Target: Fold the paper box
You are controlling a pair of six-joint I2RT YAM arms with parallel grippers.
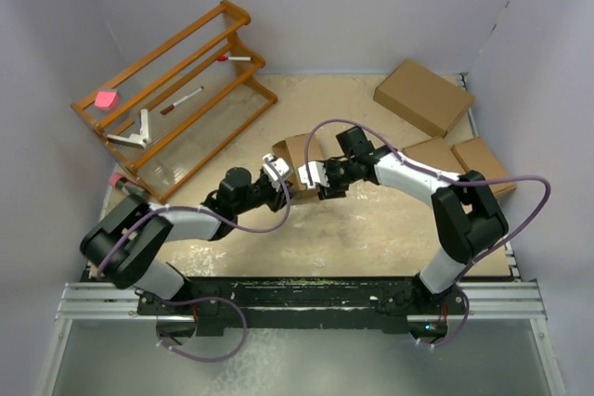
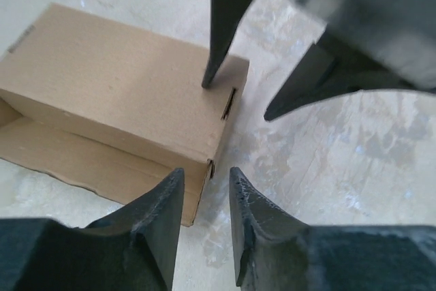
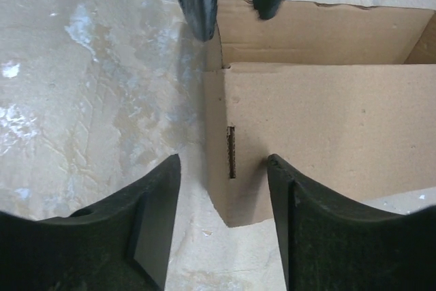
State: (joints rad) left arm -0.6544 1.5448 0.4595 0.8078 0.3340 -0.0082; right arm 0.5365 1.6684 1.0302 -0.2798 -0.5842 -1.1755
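The paper box (image 1: pixel 299 157) lies near the table's middle as a shallow brown cardboard box with one side still open. In the left wrist view the paper box (image 2: pixel 122 93) has a slotted end wall and a flap lying flat on its near side. My left gripper (image 2: pixel 208 182) stands a little open at the box's near corner, with nothing between its fingers. In the right wrist view my right gripper (image 3: pixel 223 168) is open and straddles the slotted end corner of the box (image 3: pixel 327 127). From above, the left gripper (image 1: pixel 278 173) and the right gripper (image 1: pixel 311 176) meet at the box's front edge.
A wooden rack (image 1: pixel 176 90) with pens and a pink block (image 1: pixel 106 98) stands at the back left. A larger brown box (image 1: pixel 423 96) sits at the back right, with two flat brown boxes (image 1: pixel 436 153) (image 1: pixel 483 162) beside the right arm. White walls enclose the table.
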